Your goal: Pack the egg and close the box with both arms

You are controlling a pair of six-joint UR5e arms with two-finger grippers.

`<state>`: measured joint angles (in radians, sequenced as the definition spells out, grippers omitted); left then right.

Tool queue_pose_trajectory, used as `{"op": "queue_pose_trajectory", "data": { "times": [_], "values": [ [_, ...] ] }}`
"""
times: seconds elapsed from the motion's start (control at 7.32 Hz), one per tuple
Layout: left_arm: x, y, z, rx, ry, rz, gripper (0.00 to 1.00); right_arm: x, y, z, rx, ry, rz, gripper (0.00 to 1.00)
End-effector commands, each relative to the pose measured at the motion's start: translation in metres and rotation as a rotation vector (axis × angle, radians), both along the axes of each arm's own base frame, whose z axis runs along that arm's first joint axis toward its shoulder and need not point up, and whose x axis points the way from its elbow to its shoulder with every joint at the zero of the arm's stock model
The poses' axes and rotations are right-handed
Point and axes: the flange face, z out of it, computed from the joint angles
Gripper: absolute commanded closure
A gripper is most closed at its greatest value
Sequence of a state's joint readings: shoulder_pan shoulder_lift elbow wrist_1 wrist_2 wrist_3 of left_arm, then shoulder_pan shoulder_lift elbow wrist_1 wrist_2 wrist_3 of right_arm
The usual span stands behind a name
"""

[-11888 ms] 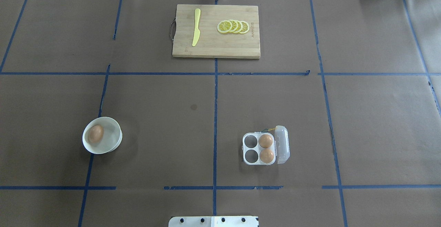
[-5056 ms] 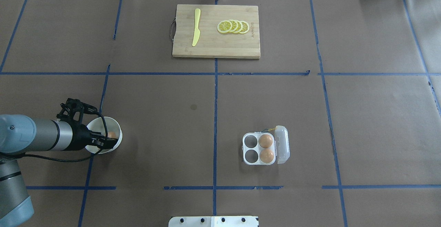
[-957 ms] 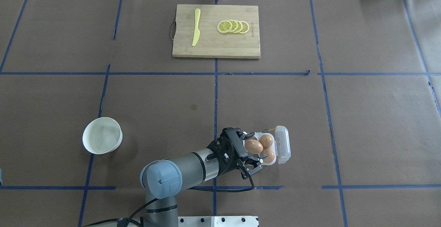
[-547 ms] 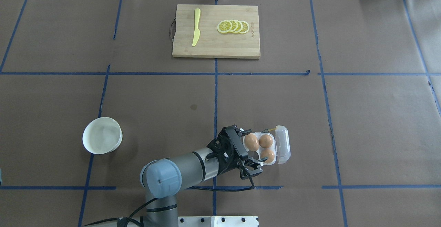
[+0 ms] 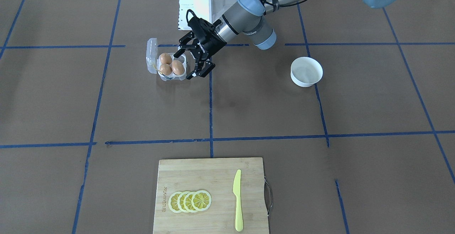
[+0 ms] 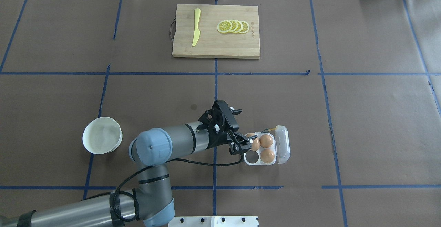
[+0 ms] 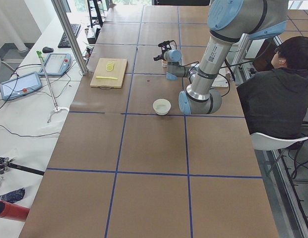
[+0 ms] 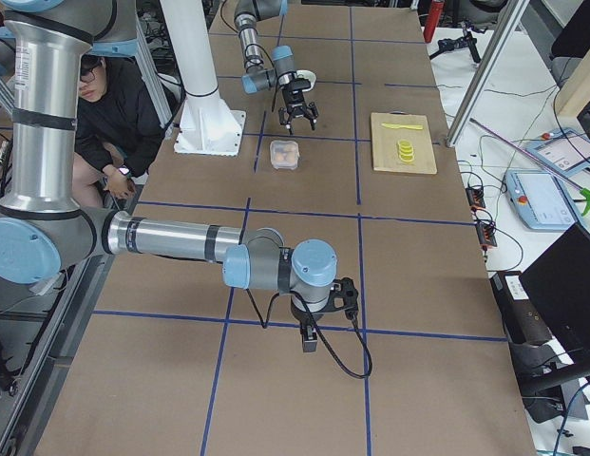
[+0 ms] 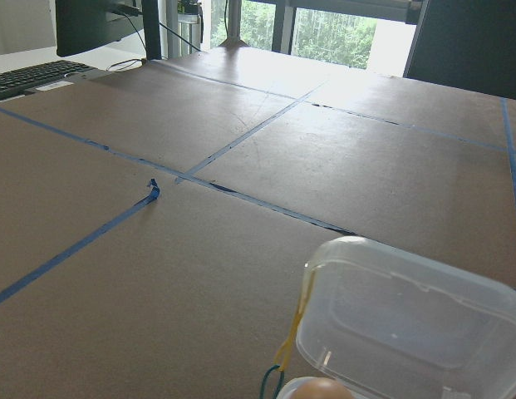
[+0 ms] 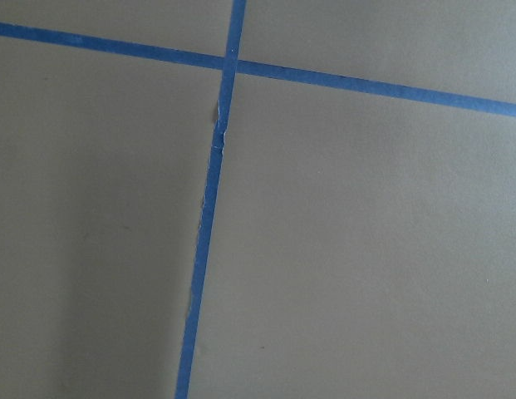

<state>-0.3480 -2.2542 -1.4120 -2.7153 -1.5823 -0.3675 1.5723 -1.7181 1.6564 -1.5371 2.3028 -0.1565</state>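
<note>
Brown paper table (image 6: 379, 116), egg (image 5: 177, 67) seated in a far cup of the box (image 6: 252, 156), lid (image 6: 283, 144) flipped open, left gripper (image 5: 183, 66) spread wide and empty just beside the box, right gripper (image 8: 308, 340) well away from it, grip can't be told

Egg (image 5: 177, 67) in box (image 5: 151, 51), bowl (image 5: 306, 71) apart

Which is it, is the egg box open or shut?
Open. The box has its clear lid standing off to one side, not over the cups, and three eggs sit uncovered.
</note>
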Motion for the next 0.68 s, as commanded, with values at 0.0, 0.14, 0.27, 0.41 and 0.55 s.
{"op": "queue_pose_trajectory", "data": {
  "times": [0.0, 0.14, 0.27, 0.41, 0.55],
  "values": [
    [-0.069, -0.059, -0.007, -0.102, -0.181, 0.027, 0.0, 0.0, 0.0, -0.001, 0.003, -0.003, 0.0, 0.0],
    [-0.114, -0.086, -0.007, -0.181, -0.27, 0.028, 0.0, 0.0, 0.001, 0.0, 0.001, -0.003, -0.001, 0.0],
    [-0.171, -0.117, -0.003, -0.282, -0.362, 0.006, 0.0, 0.0, 0.0, -0.001, 0.004, -0.003, -0.001, 0.0],
    [-0.233, -0.146, 0.01, -0.39, -0.45, -0.049, 0.0, 0.0, 0.0, -0.001, 0.004, 0.0, -0.001, 0.0],
    [-0.309, -0.181, 0.024, -0.475, -0.484, -0.169, 0.0, 0.0, -0.003, -0.003, 0.009, 0.0, 0.0, 0.0]
  ]
}}
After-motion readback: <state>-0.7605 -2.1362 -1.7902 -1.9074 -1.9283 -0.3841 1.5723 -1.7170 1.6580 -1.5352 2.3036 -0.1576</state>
